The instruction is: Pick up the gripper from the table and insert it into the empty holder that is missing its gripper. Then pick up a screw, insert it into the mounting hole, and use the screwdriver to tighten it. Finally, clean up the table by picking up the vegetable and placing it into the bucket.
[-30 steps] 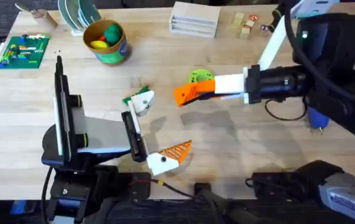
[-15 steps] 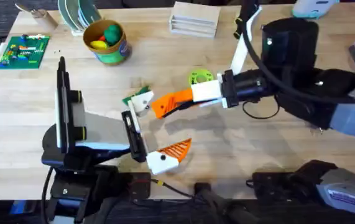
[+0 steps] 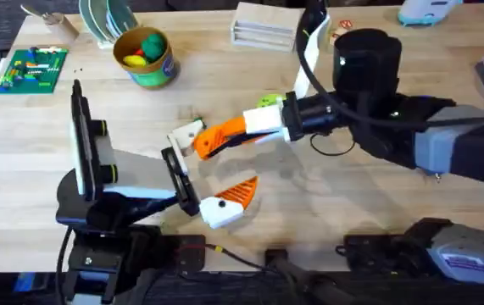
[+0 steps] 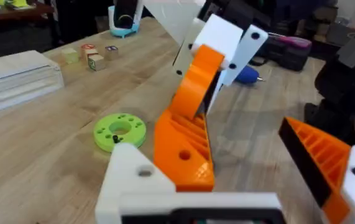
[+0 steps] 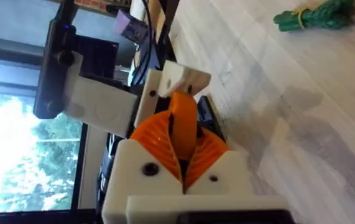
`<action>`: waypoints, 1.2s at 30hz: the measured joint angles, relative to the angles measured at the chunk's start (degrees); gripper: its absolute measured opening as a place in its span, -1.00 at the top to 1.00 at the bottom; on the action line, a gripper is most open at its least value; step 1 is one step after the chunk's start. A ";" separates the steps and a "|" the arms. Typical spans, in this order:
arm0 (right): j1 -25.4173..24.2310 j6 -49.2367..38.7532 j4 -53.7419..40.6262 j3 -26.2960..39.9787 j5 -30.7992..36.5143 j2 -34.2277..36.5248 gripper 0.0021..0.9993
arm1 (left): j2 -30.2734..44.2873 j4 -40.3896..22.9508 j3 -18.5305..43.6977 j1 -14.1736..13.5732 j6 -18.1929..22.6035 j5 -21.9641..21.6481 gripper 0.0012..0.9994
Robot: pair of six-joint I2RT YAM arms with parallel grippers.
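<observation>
Orange ribbed gripper sits pinched in the right gripper, its base right against the bare white holder on the left gripper, which stands spread, so insertion looks in hand: next, line up and slide it home

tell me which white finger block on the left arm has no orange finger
The upper block, the holder, is bare white; the lower one carries an orange ribbed finger. The right gripper holds the loose orange gripper against it.

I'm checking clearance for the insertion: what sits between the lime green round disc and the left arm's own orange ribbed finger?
The right gripper sits there, shut on the loose orange ribbed wedge-shaped gripper piece; the left wrist view shows this.
</observation>
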 joint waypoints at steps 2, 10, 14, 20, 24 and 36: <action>0.03 1.20 1.59 -0.02 0.01 0.90 0.99 | 0.01 -0.01 -0.11 0.01 -0.15 -0.66 -0.99; 0.38 8.09 10.28 -0.04 1.30 5.90 0.99 | -0.01 -0.06 -0.17 0.47 -0.42 -3.83 -0.99; 2.19 15.25 20.55 -0.07 2.97 11.50 0.99 | 0.01 -0.02 -0.26 0.82 -0.86 -5.87 -0.99; 6.70 20.21 30.46 -0.13 11.39 16.84 0.99 | 0.01 0.02 -0.26 1.19 -2.02 -7.03 -0.99; 7.53 20.05 30.62 -0.13 13.52 16.84 0.99 | 0.01 0.06 -0.26 1.31 -2.27 -7.77 -0.99; 8.11 19.17 30.75 -0.13 14.88 16.84 0.75 | 0.01 0.19 -0.26 1.31 -2.47 -8.70 -0.99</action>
